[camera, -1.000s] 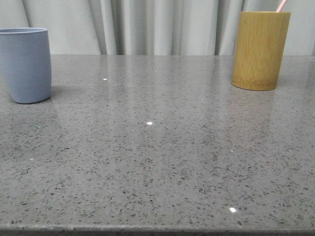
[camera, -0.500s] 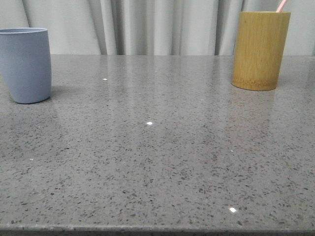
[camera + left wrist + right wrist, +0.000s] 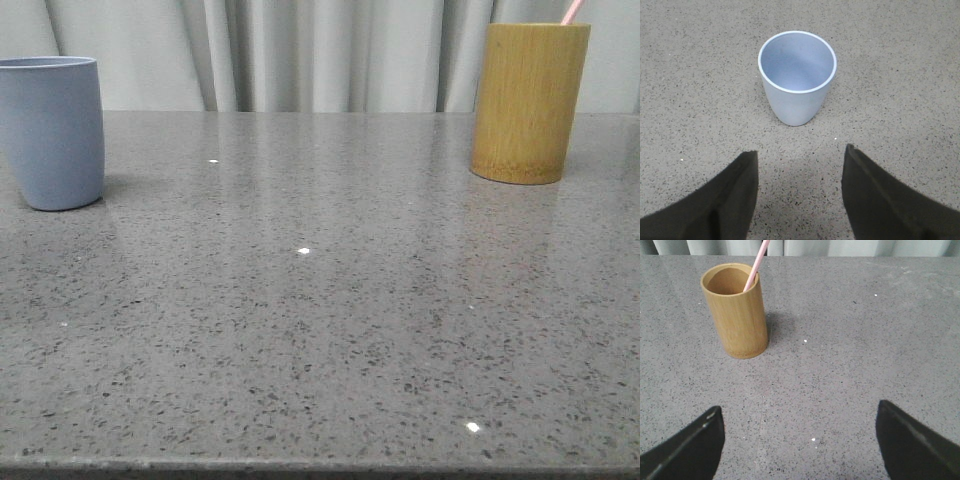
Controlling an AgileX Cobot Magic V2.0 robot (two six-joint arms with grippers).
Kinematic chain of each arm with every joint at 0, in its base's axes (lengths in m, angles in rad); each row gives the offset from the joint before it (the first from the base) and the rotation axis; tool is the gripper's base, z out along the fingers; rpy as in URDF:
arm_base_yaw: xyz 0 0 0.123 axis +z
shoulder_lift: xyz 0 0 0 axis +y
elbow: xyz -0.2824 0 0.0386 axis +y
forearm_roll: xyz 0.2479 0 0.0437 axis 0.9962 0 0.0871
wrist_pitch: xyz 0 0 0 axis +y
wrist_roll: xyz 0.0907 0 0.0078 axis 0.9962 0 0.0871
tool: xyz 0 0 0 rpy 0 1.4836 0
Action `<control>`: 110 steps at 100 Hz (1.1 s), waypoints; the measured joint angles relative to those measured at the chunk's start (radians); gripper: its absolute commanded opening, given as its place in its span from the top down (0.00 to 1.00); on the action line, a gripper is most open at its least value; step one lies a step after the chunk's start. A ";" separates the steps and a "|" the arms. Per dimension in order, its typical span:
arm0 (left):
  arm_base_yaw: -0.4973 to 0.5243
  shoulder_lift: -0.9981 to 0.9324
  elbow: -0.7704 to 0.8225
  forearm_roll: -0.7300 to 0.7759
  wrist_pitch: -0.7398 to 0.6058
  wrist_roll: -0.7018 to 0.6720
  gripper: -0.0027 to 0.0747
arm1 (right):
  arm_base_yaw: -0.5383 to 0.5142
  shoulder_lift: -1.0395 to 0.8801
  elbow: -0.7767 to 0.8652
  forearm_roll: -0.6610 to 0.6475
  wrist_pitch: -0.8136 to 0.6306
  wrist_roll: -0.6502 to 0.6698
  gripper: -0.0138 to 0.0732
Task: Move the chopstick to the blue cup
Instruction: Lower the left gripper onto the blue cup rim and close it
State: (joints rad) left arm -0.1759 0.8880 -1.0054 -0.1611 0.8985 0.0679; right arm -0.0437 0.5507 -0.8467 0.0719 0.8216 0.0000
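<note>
The blue cup stands upright at the far left of the grey table; in the left wrist view the cup is empty. A pale pink chopstick leans out of the yellow-brown bamboo cylinder at the back right; the right wrist view shows the stick inside that cylinder. My left gripper is open and empty, short of the blue cup. My right gripper is wide open and empty, short of the cylinder. Neither gripper shows in the front view.
The speckled grey stone tabletop runs to a front edge at the bottom of the front view. Pale curtains hang behind the table's far edge.
</note>
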 measured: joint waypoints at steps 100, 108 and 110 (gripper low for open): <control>0.078 0.483 -0.271 -0.002 -0.033 0.000 0.49 | 0.000 0.000 0.000 0.002 -0.036 0.000 0.13; 0.078 0.507 -0.271 -0.016 -0.032 0.000 0.49 | 0.000 0.000 0.000 0.002 -0.036 0.000 0.13; 0.078 0.511 -0.271 -0.019 -0.032 0.000 0.49 | 0.000 0.000 0.000 0.002 -0.036 0.000 0.13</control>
State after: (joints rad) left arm -0.0974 1.3987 -1.2766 -0.1800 0.8666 0.0679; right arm -0.0437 0.5507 -0.8467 0.0738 0.7857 0.0000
